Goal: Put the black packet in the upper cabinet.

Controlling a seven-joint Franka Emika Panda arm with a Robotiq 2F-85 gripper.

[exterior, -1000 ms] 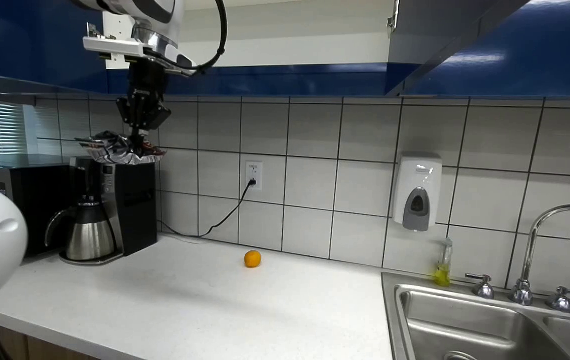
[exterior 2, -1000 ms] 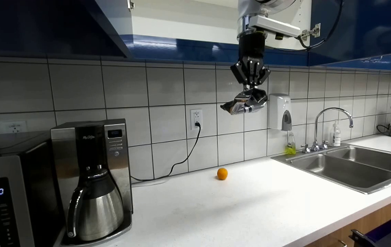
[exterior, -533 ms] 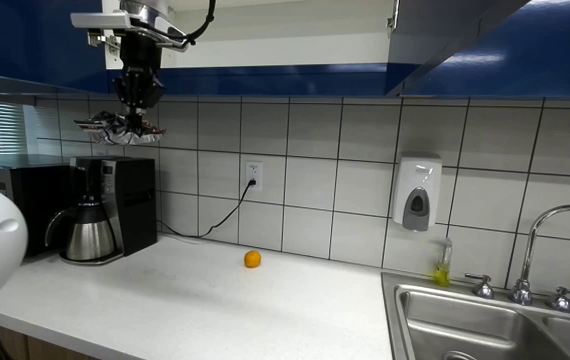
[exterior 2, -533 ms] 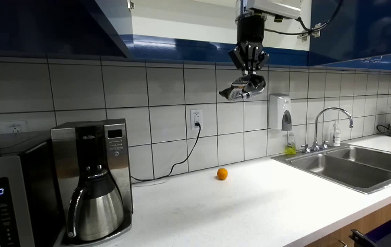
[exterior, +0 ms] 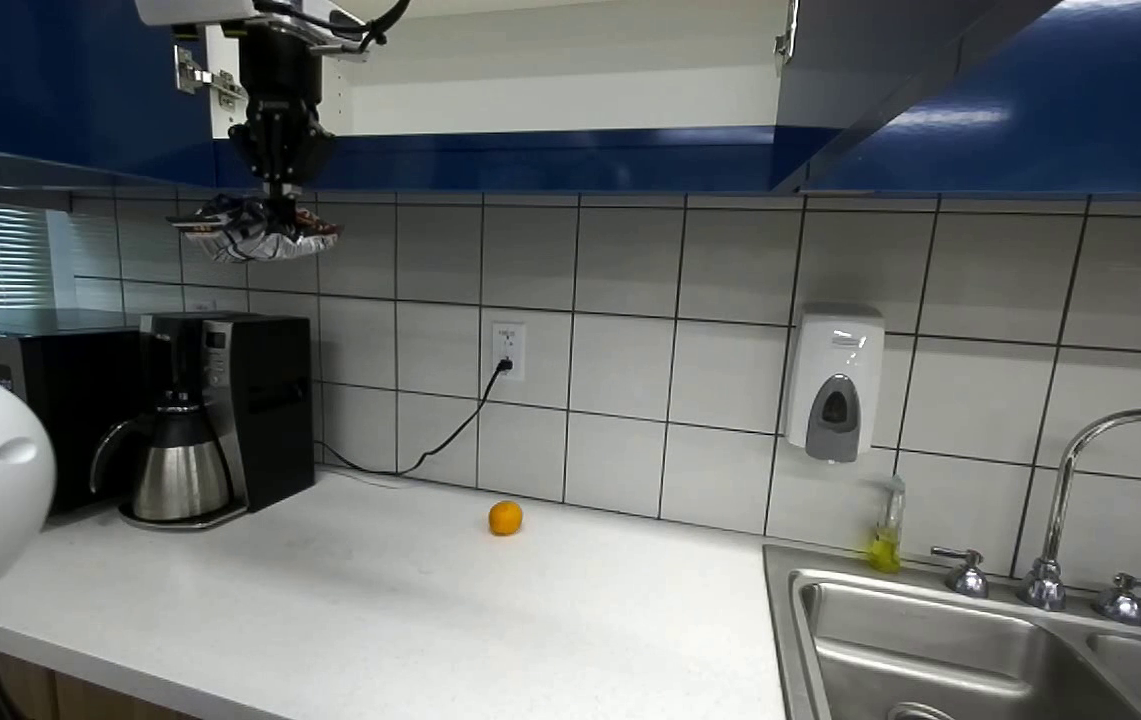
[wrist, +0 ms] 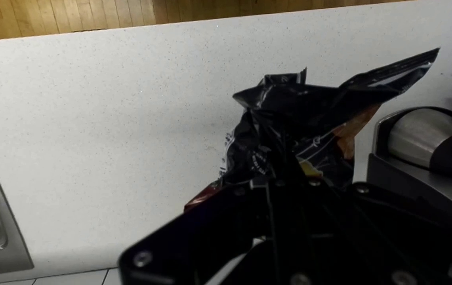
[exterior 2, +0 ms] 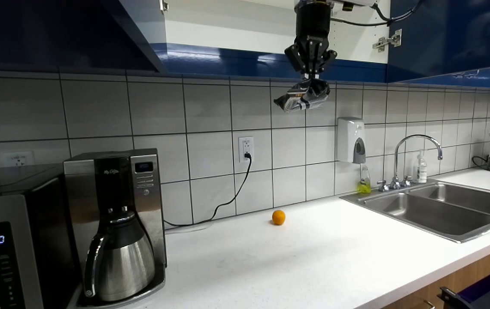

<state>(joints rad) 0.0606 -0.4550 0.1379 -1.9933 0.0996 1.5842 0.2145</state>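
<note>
The black packet (exterior: 235, 238), crumpled and foil-like with orange and white print, hangs high above the counter. My gripper (exterior: 280, 205) points down, shut on it near its middle. In both exterior views the packet (exterior 2: 298, 99) appears against the tiles, lower than the blue bottom edge of the upper cabinet (exterior: 550, 160). That cabinet has its glossy blue doors swung open and shows a pale interior (exterior 2: 223, 30). In the wrist view the packet (wrist: 301, 105) spreads out past my dark fingers; its gripped part is hidden between them.
An open cabinet door (exterior: 60, 90) is close beside the arm; a further door (exterior: 1010, 110) hangs at the opposite end. Below stand a coffee maker (exterior 2: 146, 206) and a microwave (exterior 2: 17, 240). On the white counter (exterior: 410, 620) lies an orange ball (exterior: 505, 518), with a sink (exterior: 930, 640) beyond.
My gripper has risen with the packet from well below the cabinet's bottom edge to just under its level in the views. The ball and doors have not moved.
</note>
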